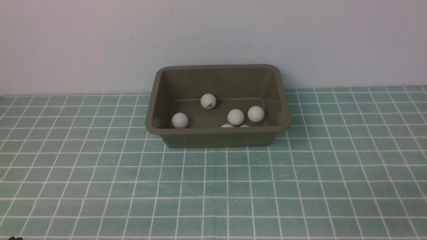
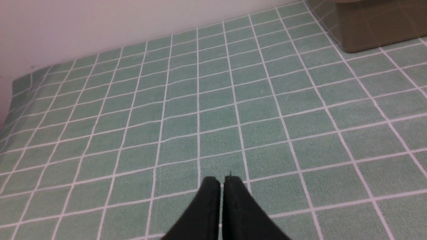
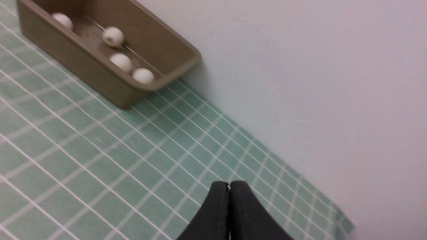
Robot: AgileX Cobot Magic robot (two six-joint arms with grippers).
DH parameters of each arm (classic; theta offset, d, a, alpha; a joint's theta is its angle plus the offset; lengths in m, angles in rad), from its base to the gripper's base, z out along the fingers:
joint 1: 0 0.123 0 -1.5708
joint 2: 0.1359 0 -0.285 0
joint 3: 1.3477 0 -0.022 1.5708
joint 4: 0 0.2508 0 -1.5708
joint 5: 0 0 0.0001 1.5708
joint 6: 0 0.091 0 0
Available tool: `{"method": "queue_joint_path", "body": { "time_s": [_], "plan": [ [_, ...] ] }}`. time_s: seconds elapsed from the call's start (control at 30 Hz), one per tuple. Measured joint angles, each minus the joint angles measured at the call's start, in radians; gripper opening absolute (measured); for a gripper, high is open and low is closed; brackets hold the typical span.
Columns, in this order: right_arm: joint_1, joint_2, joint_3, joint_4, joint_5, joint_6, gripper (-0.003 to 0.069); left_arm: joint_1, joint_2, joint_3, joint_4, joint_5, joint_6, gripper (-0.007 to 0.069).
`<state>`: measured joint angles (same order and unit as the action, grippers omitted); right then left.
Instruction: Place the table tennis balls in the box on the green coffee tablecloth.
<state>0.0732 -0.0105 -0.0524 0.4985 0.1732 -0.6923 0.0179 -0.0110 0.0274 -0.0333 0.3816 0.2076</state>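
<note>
Your left tool (image 2: 222,181) had its two black jaws pressed together with nothing between them, hanging over bare cloth well apart from the box (image 2: 373,26), of which its wrist view caught only one olive-brown corner. Your right tool (image 3: 229,186) was likewise closed on nothing, its jaws meeting in a thin seam above the cloth near the wall, with the box (image 3: 100,76) well away from it. Only a dark sliver of your left tool showed in the front view, at the bottom left corner.

The table tennis balls were all inside the box (image 1: 217,136). In the front view you could count four in full: one with a dark printed mark (image 1: 208,101) against the box's far wall, one (image 1: 179,120) near the box's left wall, and two close together, (image 1: 236,117) and (image 1: 256,113), toward the box's right side. Two more, (image 1: 227,125) and (image 1: 244,125), only peeked over the box's near rim, so most of each was hidden. The right wrist view showed four of them inside the box, slightly blurred.

The box stood upright on the green coffee tablecloth (image 1: 213,186), its far side close to the pale wall (image 1: 100,43). The cloth spread out flat from the box toward you and to both sides, covering the desk, with no ball lying on it beside the box.
</note>
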Motion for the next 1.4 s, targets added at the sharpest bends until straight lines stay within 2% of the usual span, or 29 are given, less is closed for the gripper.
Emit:
{"method": "queue_joint_path", "body": {
  "time_s": [0.07,0.17,0.77,1.4],
  "plan": [
    [-0.001,-0.001,0.063,0.067,-0.007,0.003,-0.0015,0.000,0.000,0.000,0.000,0.000,0.000,-0.0004],
    [-0.001,-0.001,0.081,0.104,-0.003,0.007,-0.0015,0.001,0.000,0.000,0.000,0.000,0.000,-0.0004],
    [-0.002,-0.002,0.077,0.084,0.252,-0.015,-0.0015,0.001,0.000,-0.001,0.000,0.000,0.000,-0.0004],
    [-0.002,-0.002,0.075,0.085,0.264,-0.015,-0.0015,0.001,0.000,-0.001,0.000,0.001,0.000,-0.0004]
  ]
}}
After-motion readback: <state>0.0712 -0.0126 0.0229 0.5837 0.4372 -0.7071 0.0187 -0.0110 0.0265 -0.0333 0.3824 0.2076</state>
